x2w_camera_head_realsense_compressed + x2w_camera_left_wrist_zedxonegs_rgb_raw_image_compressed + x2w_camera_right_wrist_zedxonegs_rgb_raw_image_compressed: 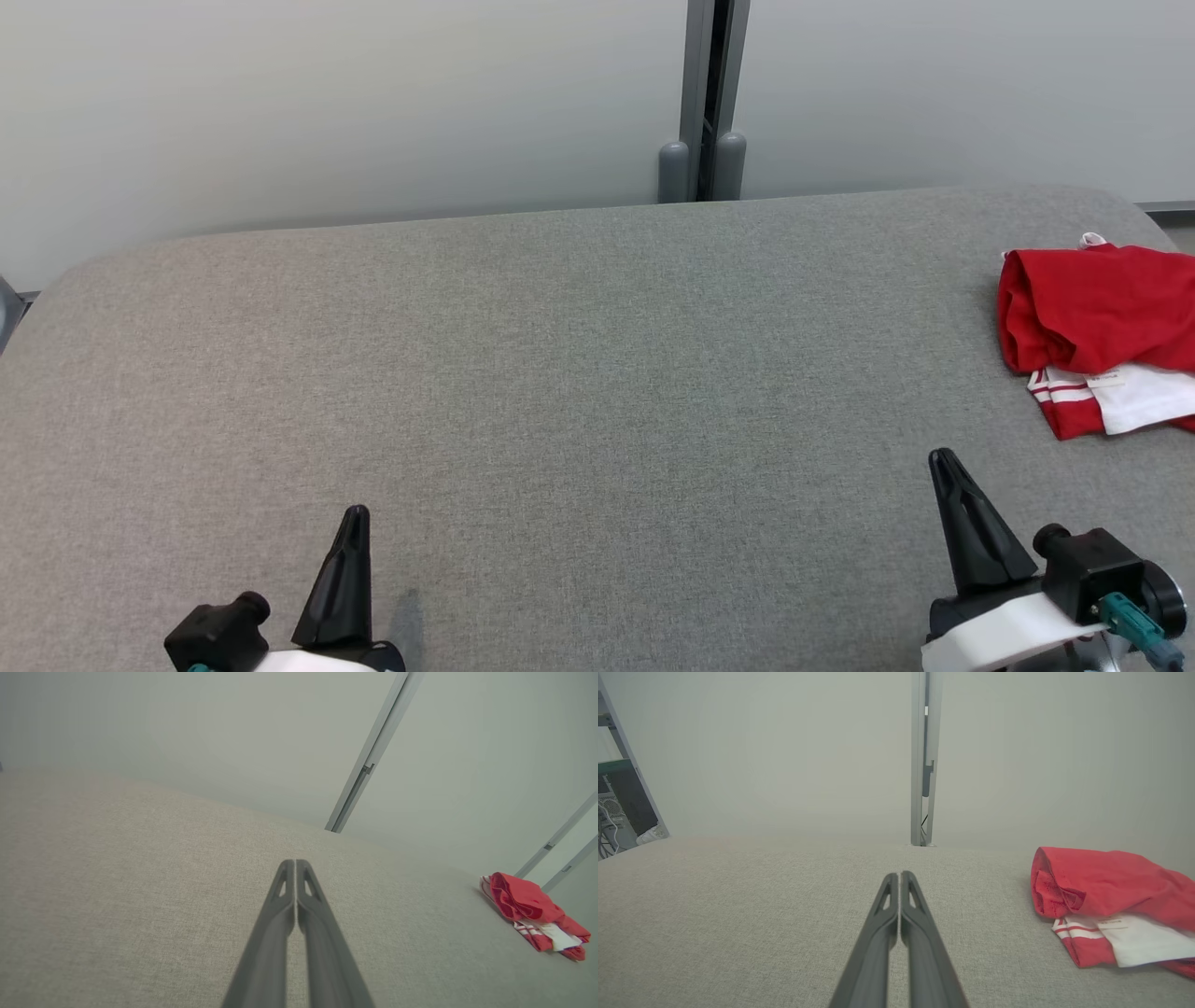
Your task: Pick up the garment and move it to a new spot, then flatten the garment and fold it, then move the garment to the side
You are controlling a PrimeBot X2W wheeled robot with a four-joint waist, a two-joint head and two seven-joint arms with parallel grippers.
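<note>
One garment point(1092, 308) lies on the grey fabric-covered surface point(579, 373), a folded bundle of red cloth with a white part and red-and-white stripes along its near side. It sits near the surface's far right corner, and the right edge of the head view cuts it off. Two grippers are over the near part of the surface, each with two long dark fingers. The left gripper point(356, 515) is at the lower left, with its two fingers pressed together tip to tip and nothing between them, as the left wrist view point(295, 862) shows plainly. The right gripper point(941, 459) is at the lower right, and its own two fingers likewise meet at the tips and hold nothing point(899, 874). The garment is ahead of the right gripper and off to its right, apart from it and touching neither gripper. It is well apart from the left gripper. Behind the surface stand two pale wall panels point(327, 103) joined by one grey upright post point(705, 84), with two rounded grey caps point(672, 168) at its foot.
</note>
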